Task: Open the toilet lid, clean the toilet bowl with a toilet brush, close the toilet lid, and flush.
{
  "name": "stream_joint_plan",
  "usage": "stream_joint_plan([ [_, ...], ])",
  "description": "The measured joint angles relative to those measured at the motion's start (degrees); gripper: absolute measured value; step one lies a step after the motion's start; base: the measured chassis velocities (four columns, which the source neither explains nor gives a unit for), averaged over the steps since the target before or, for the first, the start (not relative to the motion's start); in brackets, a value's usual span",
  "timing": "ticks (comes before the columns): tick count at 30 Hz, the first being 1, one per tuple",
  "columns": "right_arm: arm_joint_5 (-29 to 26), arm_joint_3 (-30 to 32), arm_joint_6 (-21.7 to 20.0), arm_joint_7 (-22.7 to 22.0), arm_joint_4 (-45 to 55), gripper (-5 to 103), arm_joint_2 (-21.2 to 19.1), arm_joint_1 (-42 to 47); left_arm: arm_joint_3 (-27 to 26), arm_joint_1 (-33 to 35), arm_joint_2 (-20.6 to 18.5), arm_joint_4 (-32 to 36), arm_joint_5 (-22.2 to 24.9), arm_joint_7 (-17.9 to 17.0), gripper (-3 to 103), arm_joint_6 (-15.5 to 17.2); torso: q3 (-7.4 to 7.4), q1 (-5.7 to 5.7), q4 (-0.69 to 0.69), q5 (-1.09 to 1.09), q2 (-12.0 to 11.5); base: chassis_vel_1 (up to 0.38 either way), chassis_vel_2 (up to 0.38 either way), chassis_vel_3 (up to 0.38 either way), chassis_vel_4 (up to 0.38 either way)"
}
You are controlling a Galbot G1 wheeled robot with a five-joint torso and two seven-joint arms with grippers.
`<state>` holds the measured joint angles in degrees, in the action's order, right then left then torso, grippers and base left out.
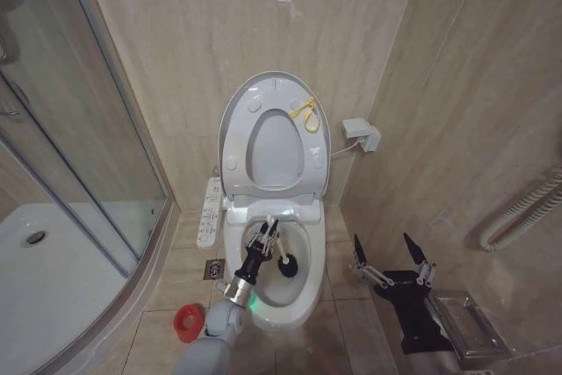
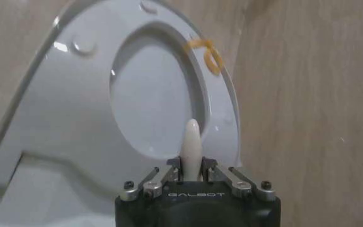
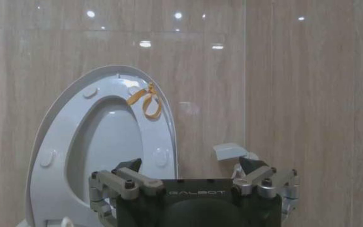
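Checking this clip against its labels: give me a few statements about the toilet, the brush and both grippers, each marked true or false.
1. The toilet lid is raised and stands upright against the wall. True.
2. The left gripper holds the toilet brush with its dark head down in the toilet bowl. True.
3. The right gripper is shut on the yellow strap. False: it is open, off to the right of the toilet above the floor, and the strap hangs free at the lid's edge.
4. The red holder cup stands on the floor to the right of the toilet. False: it is on the floor at the toilet's left, near the shower tray.
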<state>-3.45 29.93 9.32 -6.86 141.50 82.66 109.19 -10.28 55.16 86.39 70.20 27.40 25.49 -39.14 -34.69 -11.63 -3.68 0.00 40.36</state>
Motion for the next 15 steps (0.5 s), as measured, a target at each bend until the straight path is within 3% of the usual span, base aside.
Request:
stream_joint_plan([
  [3,0.00,0.00,0.00,0.00,0.00,100,0.00,0.00,0.61,-1.22,0.84,-2.71,0.85,-1.72,21,-1.42,0.00,0.00,0.00,0.00,0.00,0.000,0.000,0.000,0.000],
  [6,0.00,0.00,0.00,0.00,0.00,100,0.00,0.00,4.06,-2.37,0.19,-4.23,6.54,-2.41,21,-1.29,0.00,0.00,0.02,0.01,0.00,0.000,0.000,0.000,0.000],
  [7,0.00,0.00,0.00,0.00,0.00,100,0.00,0.00,4.06,-2.37,0.19,-4.23,6.54,-2.41,21,-1.29,0.00,0.00,0.02,0.01,0.00,0.000,0.000,0.000,0.000],
  [11,0.00,0.00,0.00,0.00,0.00,100,0.00,0.00,6.83,-2.16,0.26,-0.59,17.83,-3.61,21,2.28,0.00,0.00,0.02,0.01,0.00,0.000,0.000,0.000,0.000],
  [13,0.00,0.00,0.00,0.00,0.00,100,0.00,0.00,6.87,-1.93,0.27,-0.27,18.41,-3.68,21,2.75,0.01,0.00,0.02,0.00,0.00,0.000,0.000,0.000,0.000],
  [15,0.00,0.00,0.00,0.00,0.00,100,0.00,0.00,4.84,-1.88,0.24,-2.57,12.15,-1.41,21,1.67,0.01,0.00,-0.01,0.00,0.00,0.000,0.000,0.000,0.000],
])
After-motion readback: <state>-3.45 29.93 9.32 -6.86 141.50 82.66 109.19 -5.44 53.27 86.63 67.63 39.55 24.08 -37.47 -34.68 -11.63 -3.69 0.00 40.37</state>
